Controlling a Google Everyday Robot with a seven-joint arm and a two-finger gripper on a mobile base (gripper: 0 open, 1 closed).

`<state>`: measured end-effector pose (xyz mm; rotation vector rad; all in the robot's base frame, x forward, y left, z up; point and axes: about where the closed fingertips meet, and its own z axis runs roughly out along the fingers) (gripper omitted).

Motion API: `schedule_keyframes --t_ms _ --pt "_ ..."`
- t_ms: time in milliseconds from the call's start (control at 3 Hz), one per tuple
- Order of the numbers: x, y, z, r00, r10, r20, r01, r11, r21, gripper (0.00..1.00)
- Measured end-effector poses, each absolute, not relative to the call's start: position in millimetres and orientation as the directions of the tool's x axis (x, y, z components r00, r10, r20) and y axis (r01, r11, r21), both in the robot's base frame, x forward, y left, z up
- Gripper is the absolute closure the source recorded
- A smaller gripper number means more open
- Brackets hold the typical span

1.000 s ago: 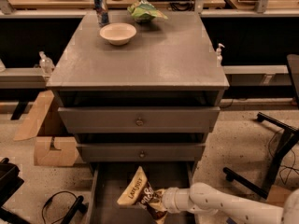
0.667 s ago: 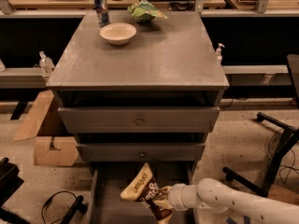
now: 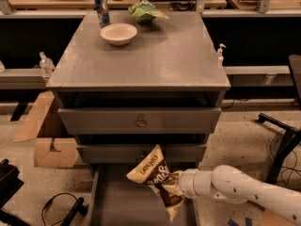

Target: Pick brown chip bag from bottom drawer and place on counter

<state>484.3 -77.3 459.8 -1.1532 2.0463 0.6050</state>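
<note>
The white arm (image 3: 237, 188) enters from the lower right of the frame and extends nearly level toward the left, with a slight upward slope along the forearm. The pincer (image 3: 175, 186) sits at lower centre, above the open bottom drawer (image 3: 120, 206), and is closed on the lower middle of the brown chip bag (image 3: 151, 172). The bag is clear of the drawer floor and tilted, its upper end overlapping the front of the middle drawer (image 3: 113, 153). On the desk (image 3: 160, 55) above, toward the upper left, stand a bowl (image 3: 118, 33), a can (image 3: 101, 9) and a green bag (image 3: 146, 11).
</note>
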Motion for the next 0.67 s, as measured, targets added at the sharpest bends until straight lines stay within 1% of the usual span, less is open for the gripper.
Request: schedule_keyframes --t_ms 333,667 --pt "486 -74 460 -0.355 -0.531 -0.769 -0.864 0.501 0.053 1.0" --pt "489 -69 484 -0.358 -0.494 -0.793 -0.856 0.513 0.067 1.0"
